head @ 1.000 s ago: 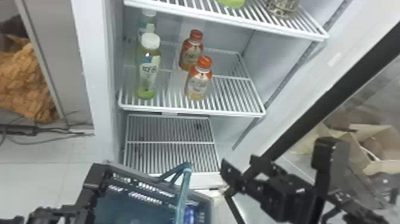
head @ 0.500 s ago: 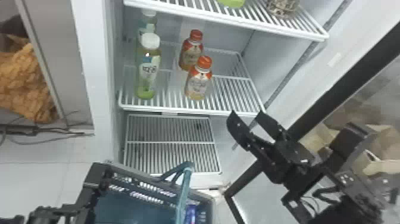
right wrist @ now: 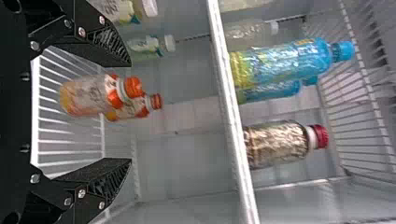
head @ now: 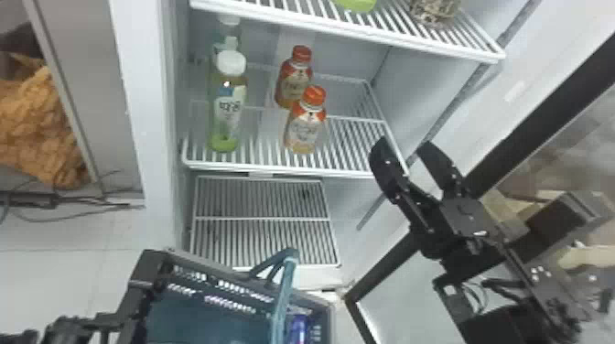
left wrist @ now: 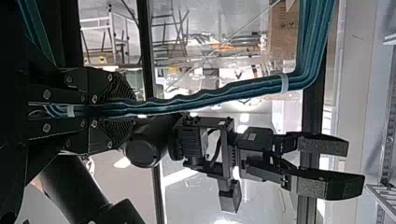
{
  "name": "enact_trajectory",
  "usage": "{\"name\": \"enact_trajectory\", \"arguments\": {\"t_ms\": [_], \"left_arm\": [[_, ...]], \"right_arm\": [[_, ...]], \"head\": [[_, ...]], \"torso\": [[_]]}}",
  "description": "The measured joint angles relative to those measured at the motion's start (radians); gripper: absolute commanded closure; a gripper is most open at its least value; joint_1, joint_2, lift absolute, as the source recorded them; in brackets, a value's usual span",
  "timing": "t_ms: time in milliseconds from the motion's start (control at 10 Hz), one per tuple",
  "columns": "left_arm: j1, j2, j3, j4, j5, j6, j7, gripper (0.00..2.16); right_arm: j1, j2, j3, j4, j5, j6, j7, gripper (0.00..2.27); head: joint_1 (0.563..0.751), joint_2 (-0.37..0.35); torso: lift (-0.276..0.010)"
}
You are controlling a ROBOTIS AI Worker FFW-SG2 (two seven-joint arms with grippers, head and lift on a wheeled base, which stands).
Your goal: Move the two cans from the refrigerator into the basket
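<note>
While left claw (left wrist: 134,108) grips basket handle (left wrist: 233,94), right claw (head: 402,142), wide open, empty, has risen to middle shelf (head: 219,165); next pick likely.

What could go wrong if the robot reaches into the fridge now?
The open right claw looks close to the shelf, so a finger might bump its edge.

The front orange-capped bottle stands just before another one, so one knock could topple both.

The left claw grips the basket's thin handle, so the basket might swing or tip.
</note>
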State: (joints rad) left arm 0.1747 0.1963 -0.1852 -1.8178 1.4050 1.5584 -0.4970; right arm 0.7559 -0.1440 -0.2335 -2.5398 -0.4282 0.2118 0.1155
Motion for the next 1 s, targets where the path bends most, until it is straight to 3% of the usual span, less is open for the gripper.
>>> {"name": "enact_trajectory", "arguments": {"t_ms": [600,1000], "left_arm": [[0.002,0.0,0.0,0.0,0.004,0.0,0.002,1.21],[0.004,0.002,-0.006,0.0,0.007,0.0,0.002,1.21]], "right_arm": [[-0.006,0.013,0.036,0.137,0.067,-0.205,-0.078,0.33],[-0.015,0.014,0.042,0.173,0.072,-0.228,-0.077,0.31]], "head": [[0.695,-0.35],[0.695,-0.35]], "torso": [[-0.266],[-0.266]]}}
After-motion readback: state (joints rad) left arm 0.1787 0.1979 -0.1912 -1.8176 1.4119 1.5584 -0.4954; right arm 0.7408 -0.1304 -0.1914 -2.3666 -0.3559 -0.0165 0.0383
